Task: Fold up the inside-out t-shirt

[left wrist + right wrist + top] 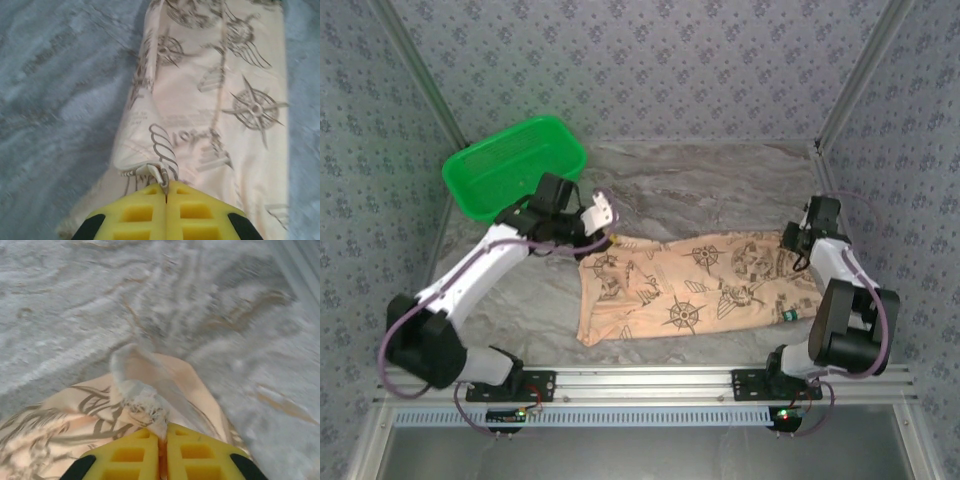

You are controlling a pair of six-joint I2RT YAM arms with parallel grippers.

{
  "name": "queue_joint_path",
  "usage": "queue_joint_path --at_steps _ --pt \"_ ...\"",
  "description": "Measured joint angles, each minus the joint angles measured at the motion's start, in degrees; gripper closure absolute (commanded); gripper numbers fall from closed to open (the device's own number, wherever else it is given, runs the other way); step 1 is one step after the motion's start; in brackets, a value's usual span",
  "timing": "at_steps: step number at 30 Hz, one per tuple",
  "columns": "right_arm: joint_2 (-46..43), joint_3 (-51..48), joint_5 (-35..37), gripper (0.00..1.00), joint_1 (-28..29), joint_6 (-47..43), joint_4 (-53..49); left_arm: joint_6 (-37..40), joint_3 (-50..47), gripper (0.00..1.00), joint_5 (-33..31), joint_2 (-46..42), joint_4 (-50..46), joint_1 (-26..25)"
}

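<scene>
The t-shirt (700, 285) lies as a long band across the bench (720, 180), print upward. Our left gripper (165, 186) pinches its far left corner, jaws pressed together on cloth. Through the blur, the right gripper (162, 432) seems slightly open at the far right corner. Next, we judge, both corners must come nearward together.

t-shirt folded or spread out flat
Folded. The t-shirt lies as a long narrow band with no sleeves sticking out, layers overlapping along one edge. Left gripper pinches one end; right gripper is slightly open at the other.
</scene>
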Motion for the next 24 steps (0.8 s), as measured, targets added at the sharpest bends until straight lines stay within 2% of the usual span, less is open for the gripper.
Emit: queue_joint_path --at_steps 2,3,4,5,6,8,12,13,14,16,18,19,21,23,24 --pt "-1.0 -2.1 1.1 0.70 -1.5 3.0 0.2 -1.0 -4.5 0.79 -0.5 -4.4 -1.0 -0.7" --pt "-1.2 -3.1 1.7 0.69 -2.4 4.5 0.3 -1.8 -6.7 0.74 -0.7 -6.3 -1.4 -1.4" --pt "-1.3 -4.0 2.2 0.66 -3.1 6.1 0.2 -2.3 -8.3 0.65 -0.6 -7.4 -1.8 -1.9" --pt "-1.3 -5.2 2.7 0.57 -3.9 8.0 0.0 -2.9 -9.9 0.49 -0.2 -8.5 -2.3 -2.4" --pt "-1.5 -6.2 3.1 0.55 -4.8 9.8 -0.4 -3.7 -11.1 0.37 0.4 -9.4 -3.0 -2.9" --pt "-1.9 -7.0 3.6 0.53 -6.0 12.8 -2.3 -5.1 -12.4 0.32 1.7 -11.1 -3.9 -3.0" --pt "-5.1 -6.4 4.5 0.51 -6.5 16.1 -5.5 -9.4 -12.5 0.11 2.4 -14.1 -3.8 -2.9" --pt "-5.8 -5.7 4.4 0.51 -6.1 16.2 -6.1 -11.1 -12.3 0.10 2.1 -14.3 -3.1 -2.9" --pt "-6.5 -4.6 4.1 0.52 -5.4 15.9 -6.8 -13.9 -11.8 0.13 0.9 -14.1 -2.3 -2.9" --pt "-6.9 -1.9 3.3 0.51 -1.8 14.3 -7.7 -19.3 -10.3 0.25 -1.6 -11.9 -0.4 -2.7" --pt "-6.4 1.2 3.3 0.51 5.0 12.8 -8.6 -25.7 -6.6 0.40 -4.3 -5.7 0.8 -2.4" --pt "-6.0 2.4 2.9 0.51 8.3 12.5 -8.7 -27.7 -4.3 0.43 -4.8 -2.2 1.0 -2.4" --pt "-4.4 4.0 0.3 0.53 13.1 12.1 -8.7 -31.7 0.8 0.44 -6.0 7.6 2.4 -2.7" --pt "-1.7 4.4 -1.7 0.55 13.6 12.0 -8.7 -34.3 2.1 0.43 -8.2 13.6 4.5 -4.0" --pt "0.3 4.4 -2.5 0.59 12.7 11.8 -8.9 -35.6 2.0 0.45 -10.1 15.9 4.8 -5.1"
